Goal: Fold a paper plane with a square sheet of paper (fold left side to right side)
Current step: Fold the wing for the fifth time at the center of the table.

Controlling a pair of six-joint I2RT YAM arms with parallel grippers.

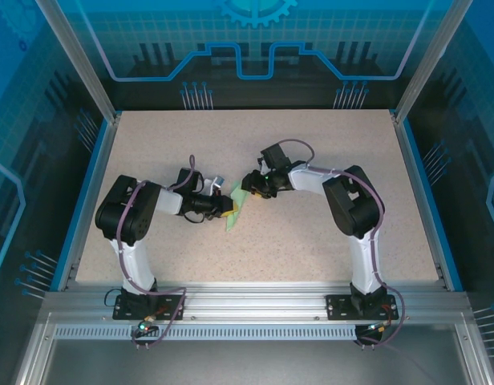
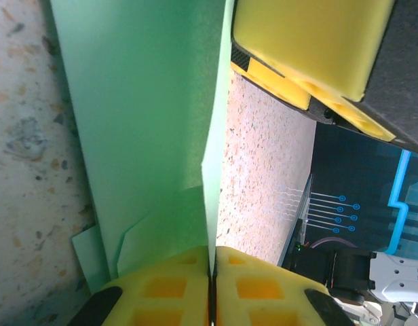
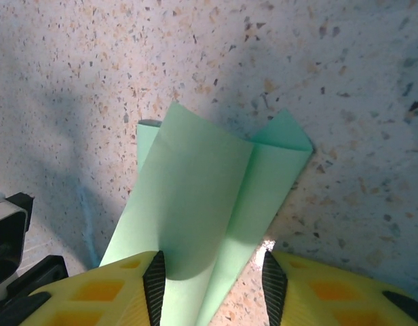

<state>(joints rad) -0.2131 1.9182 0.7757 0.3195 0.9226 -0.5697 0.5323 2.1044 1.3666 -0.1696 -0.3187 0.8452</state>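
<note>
**Progress.** The paper [image 1: 235, 210] lies at the middle of the table [image 1: 311, 241], between the two arms. It is no longer a flat square. The right wrist view shows a narrow, layered shape [image 3: 209, 197] with creased flaps and a bowed centre. By my judgement the early folds are done, and the closing fold and flattening remain.

**Pincers.** The left pincer [image 2: 212, 261] is closed tight on the paper's upright edge [image 2: 148, 122]. The right pincer [image 3: 209, 285] stands part open and straddles the paper. One pad [image 3: 155, 282] touches it, but a firm hold is not evident.
</note>
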